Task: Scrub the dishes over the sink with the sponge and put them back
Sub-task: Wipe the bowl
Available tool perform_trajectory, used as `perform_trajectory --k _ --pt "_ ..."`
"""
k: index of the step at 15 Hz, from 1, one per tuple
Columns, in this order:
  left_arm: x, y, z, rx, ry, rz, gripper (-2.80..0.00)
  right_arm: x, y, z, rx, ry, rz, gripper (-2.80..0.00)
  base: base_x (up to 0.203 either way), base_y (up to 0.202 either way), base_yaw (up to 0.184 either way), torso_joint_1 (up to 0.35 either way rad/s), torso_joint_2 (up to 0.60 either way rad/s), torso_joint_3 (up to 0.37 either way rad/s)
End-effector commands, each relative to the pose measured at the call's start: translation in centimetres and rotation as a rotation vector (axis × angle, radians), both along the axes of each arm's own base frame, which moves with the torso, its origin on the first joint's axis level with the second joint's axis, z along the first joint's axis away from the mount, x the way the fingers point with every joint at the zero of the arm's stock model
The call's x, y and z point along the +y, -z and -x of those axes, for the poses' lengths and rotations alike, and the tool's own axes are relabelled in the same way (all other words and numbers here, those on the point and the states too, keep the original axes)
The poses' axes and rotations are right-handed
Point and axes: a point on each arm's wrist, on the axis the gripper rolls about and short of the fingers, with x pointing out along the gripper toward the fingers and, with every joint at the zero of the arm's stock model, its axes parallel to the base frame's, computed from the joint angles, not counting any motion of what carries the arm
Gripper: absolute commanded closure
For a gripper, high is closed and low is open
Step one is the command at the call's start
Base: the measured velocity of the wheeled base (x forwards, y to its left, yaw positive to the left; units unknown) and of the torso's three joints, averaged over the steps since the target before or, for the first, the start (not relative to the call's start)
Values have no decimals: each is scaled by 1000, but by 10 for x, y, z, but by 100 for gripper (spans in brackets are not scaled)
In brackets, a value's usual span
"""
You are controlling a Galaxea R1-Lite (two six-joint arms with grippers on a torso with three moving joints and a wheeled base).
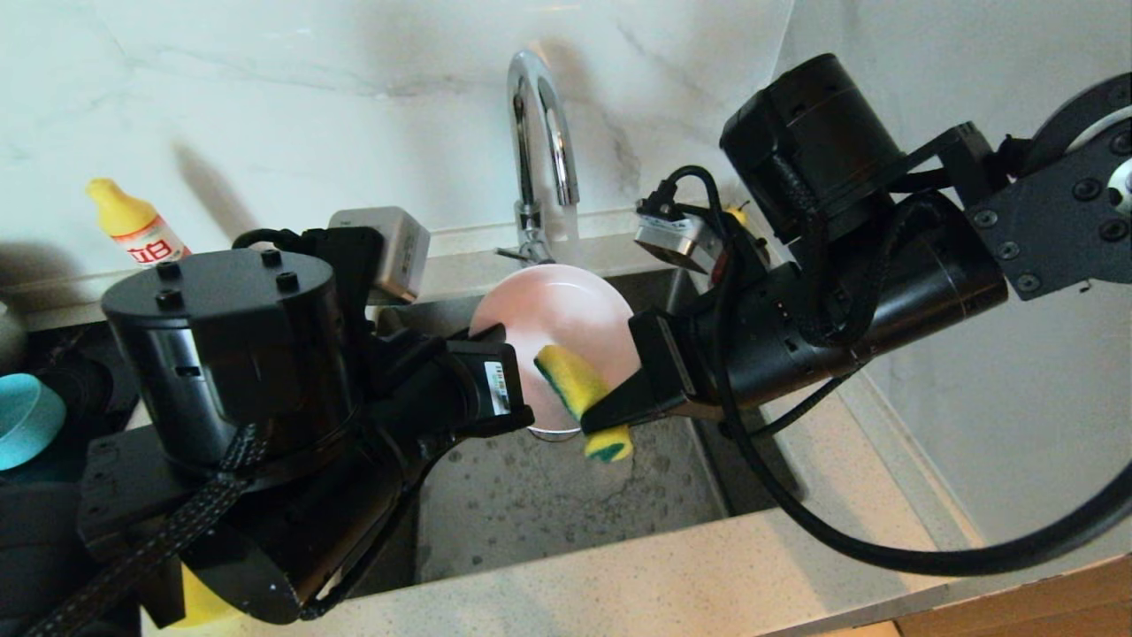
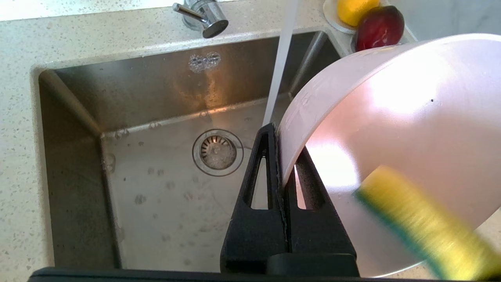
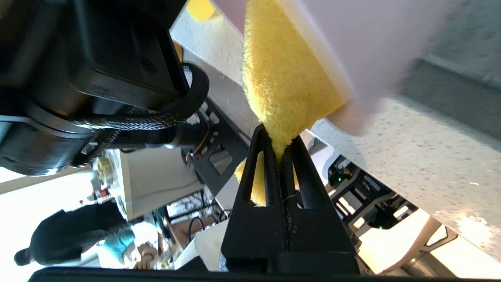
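Note:
Over the sink (image 1: pixel 566 504) the pale pink bowl (image 1: pixel 557 314) is held tilted, its hollow facing me. My left gripper (image 1: pixel 485 339) is shut on its left rim; in the left wrist view its fingers (image 2: pixel 276 137) pinch the bowl (image 2: pixel 411 129) wall. My right gripper (image 1: pixel 594 414) is shut on the yellow and green sponge (image 1: pixel 577 382), which lies against the bowl's inside, low on the right. In the right wrist view the gripper (image 3: pixel 278 141) squeezes the sponge (image 3: pixel 285 74). A light blue bowl (image 1: pixel 26 420) sits at the far left.
The curved chrome tap (image 1: pixel 539 133) stands behind the bowl, and water (image 2: pixel 282 58) runs down into the sink (image 2: pixel 156 203) by the strainer drain (image 2: pixel 217 152). A yellow-capped bottle (image 1: pixel 133 226) stands back left. A saucer with fruit (image 2: pixel 375 19) sits at the sink's back right corner.

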Motion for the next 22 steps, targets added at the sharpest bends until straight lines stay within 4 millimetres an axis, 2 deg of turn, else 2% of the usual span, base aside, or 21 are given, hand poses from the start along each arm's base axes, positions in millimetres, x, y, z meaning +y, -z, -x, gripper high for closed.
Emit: perform_trajectory --k 1,10,16,22 --pt "1 0 1 -1 -4 2 0 -11 -9 1 -13 21 -20 0 0 0 0 0 0 0" --pt "3 7 3 15 -2 -19 0 -25 -27 -4 -72 62 -68 0 0 0 0 0 0 0" --pt "5 20 6 31 39 -39 0 -20 -32 -9 -105 56 -93 0 0 0 0 0 0 0" --pt "3 25 6 43 46 -56 0 -5 -24 -6 -90 16 -82 0 0 0 0 0 0 0"
